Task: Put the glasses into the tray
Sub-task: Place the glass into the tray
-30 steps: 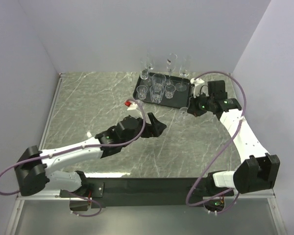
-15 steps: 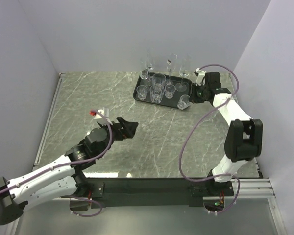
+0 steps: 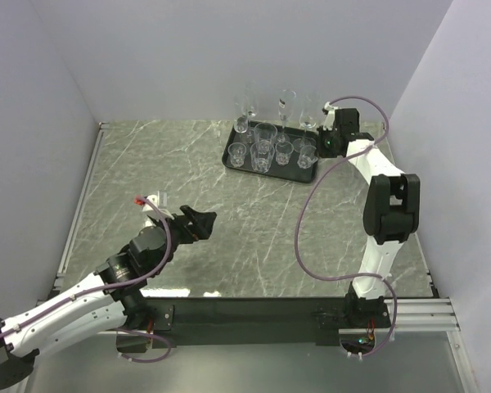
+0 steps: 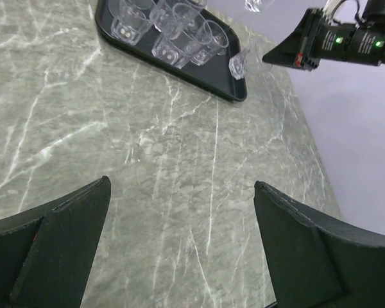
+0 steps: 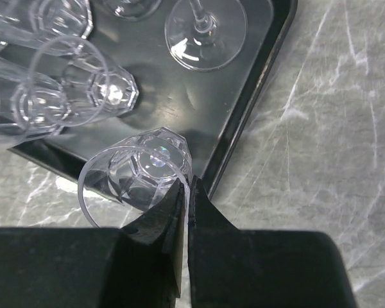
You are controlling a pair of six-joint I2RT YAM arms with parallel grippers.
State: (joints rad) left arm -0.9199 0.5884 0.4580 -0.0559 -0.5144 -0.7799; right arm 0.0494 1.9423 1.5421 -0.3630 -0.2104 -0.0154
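Right tool (image 5: 186,192) pinches a tilted tumbler (image 5: 147,170) above the tray (image 5: 173,96), at its 4 o'clock corner; dropped here, it could catch the edge and topple. Left tool (image 4: 179,186) gapes empty.

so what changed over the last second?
The right pincer, shut on a tumbler, carried it from beside the near right corner of the tray to over that corner. The left pincer, open, drew back toward the near left. The other glasses and the tray did not move.
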